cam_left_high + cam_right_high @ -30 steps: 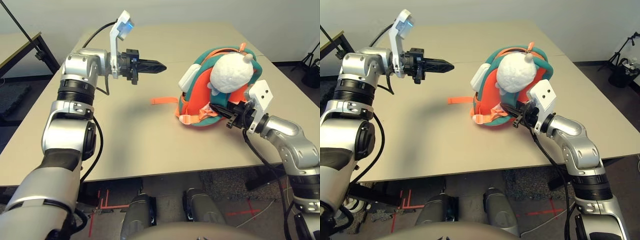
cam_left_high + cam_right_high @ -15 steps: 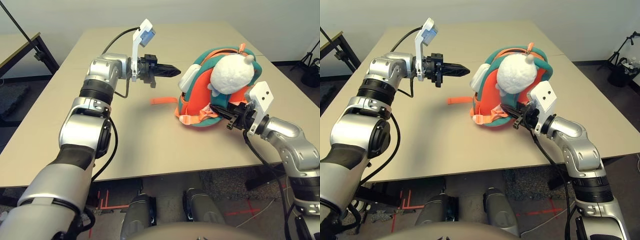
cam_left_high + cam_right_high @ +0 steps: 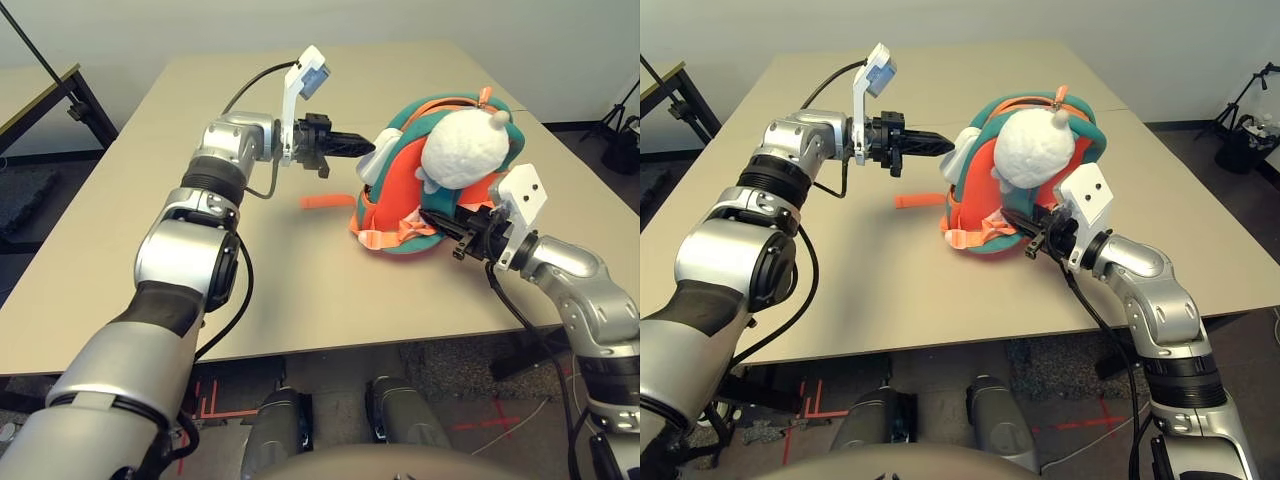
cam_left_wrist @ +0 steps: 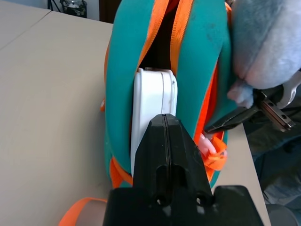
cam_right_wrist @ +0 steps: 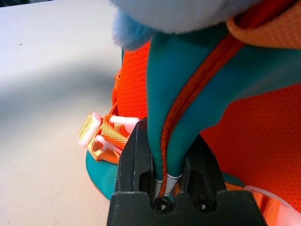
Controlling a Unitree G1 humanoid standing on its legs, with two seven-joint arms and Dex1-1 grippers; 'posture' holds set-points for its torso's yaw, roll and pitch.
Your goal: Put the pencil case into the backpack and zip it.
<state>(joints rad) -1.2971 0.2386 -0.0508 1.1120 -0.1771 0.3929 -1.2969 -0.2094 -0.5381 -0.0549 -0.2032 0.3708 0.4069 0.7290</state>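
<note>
While your right pincer [image 3: 428, 217] clamps the backpack [image 4: 120, 70] strap [image 5: 186, 99], the case [image 4: 154, 94] protrudes from the opening.
Left pincer [image 3: 372, 146]: closed, empty. Case likely rigid, slippery; push its exposed end squarely.

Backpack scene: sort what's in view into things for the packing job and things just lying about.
For the job:
- white pencil case, in the backpack's open side
- backpack, with its plush toy attached

Just lying about:
- tripod, beyond the table
- red floor tape
</note>
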